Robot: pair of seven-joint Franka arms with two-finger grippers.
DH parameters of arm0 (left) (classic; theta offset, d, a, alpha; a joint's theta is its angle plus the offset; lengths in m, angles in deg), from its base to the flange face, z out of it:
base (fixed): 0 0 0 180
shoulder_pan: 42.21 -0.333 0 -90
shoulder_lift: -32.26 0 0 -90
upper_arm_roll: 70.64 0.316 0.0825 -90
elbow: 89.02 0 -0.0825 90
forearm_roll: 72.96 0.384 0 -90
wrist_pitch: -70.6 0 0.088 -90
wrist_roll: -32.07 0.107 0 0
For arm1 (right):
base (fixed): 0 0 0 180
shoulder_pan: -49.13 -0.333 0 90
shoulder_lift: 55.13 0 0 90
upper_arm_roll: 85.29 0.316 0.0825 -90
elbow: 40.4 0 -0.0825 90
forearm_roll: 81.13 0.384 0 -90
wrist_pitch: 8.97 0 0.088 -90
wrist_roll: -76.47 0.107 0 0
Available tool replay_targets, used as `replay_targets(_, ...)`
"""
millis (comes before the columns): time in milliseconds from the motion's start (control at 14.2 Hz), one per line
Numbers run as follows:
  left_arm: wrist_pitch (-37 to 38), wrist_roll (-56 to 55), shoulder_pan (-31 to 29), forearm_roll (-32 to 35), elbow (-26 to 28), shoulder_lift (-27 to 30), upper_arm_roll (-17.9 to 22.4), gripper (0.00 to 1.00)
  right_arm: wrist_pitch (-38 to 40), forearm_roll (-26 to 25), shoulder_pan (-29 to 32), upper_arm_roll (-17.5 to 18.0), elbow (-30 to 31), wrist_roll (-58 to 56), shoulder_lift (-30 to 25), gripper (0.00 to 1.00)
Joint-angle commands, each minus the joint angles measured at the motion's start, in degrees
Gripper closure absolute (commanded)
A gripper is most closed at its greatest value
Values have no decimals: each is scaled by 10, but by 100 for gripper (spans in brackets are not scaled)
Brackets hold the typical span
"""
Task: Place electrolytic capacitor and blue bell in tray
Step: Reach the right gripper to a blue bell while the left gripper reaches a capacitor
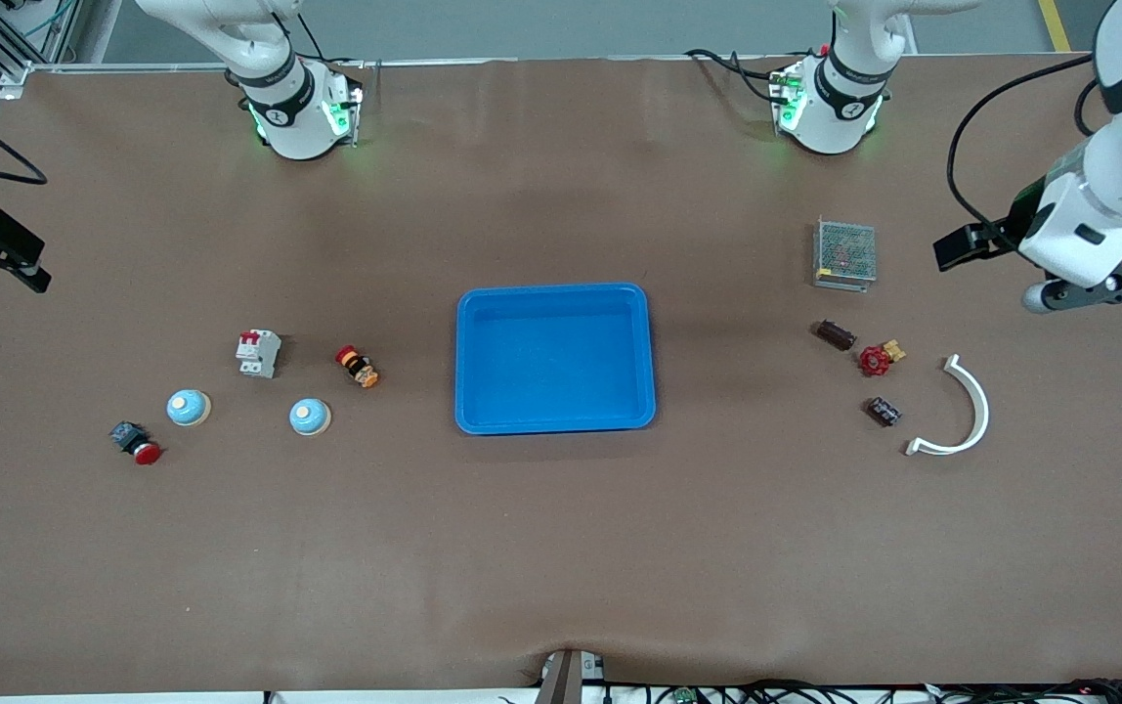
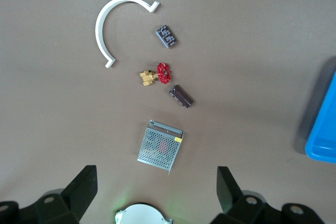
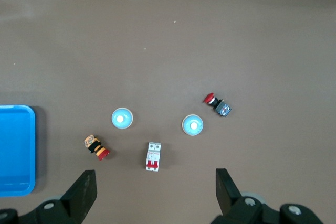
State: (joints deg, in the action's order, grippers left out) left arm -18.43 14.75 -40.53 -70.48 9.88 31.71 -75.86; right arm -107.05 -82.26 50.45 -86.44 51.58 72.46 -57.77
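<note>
The blue tray [image 1: 554, 358] lies at the middle of the table, with nothing in it. Two blue bells [image 1: 189, 407] [image 1: 310, 416] sit toward the right arm's end and show in the right wrist view [image 3: 122, 118] [image 3: 192, 125]. Two dark cylinders that look like electrolytic capacitors [image 1: 836, 334] [image 1: 884, 411] lie toward the left arm's end, also in the left wrist view [image 2: 181, 96] [image 2: 166, 35]. My left gripper [image 2: 157, 183] hangs open high over that end. My right gripper [image 3: 155, 184] hangs open high over the bells' end. Neither holds anything.
Near the capacitors are a red-handled brass valve [image 1: 879, 359], a white curved strip [image 1: 962, 411] and a metal mesh box [image 1: 845, 253]. Near the bells are a white circuit breaker [image 1: 258, 352], an orange-and-red button [image 1: 357, 366] and a red push button [image 1: 135, 442].
</note>
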Motion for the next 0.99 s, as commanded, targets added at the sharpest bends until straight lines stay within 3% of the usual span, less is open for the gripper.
replay_targets(0, -57, -32, -1, 1, 77, 33, -5, 0, 24, 7, -16, 1, -6, 6, 22, 0)
replay_targets(493, -209, -102, -2, -7, 223, 36, -5, 0, 9, 51, -50, 0, 29, 16, 105, 0)
replay_targets(915, -336, -167, -3, -7, 340, 30, -3, 0, -189, 51, -63, 1, 179, 25, 105, 0)
